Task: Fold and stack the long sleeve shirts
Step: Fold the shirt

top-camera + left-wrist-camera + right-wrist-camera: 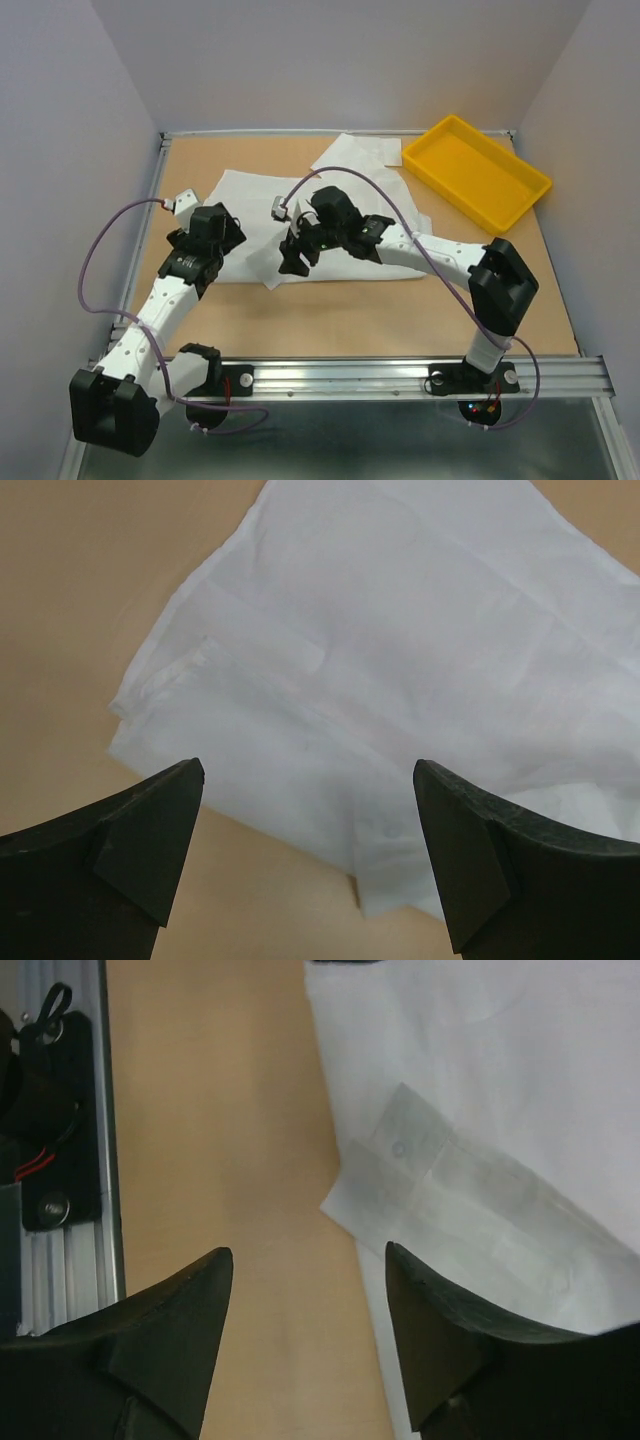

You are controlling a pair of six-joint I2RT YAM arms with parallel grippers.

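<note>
The tan bench carries everything. Across its middle lies the white long sleeve shirt, spread in loose overlapping layers; one pale part of cloth reaches the far edge just beside the yellow tray, which stands empty at the far right corner; whether that far part is a sleeve or a second shirt I cannot tell. The left arm reaches over the shirt's left side and the right arm over its near middle. The left jaws stand wide apart and grip nothing, hovering over the shirt's near edge; the right jaws are likewise parted and empty, poised over bare bench at the border of the cloth, with a cuff just ahead of them; a small button shows on it. By my judgement the work is at an early stage: the cloth is laid out but forms no tidy rectangle; no sleeve is clearly tucked in; nothing is stacked; folding, squaring up and stacking all remain.
</note>
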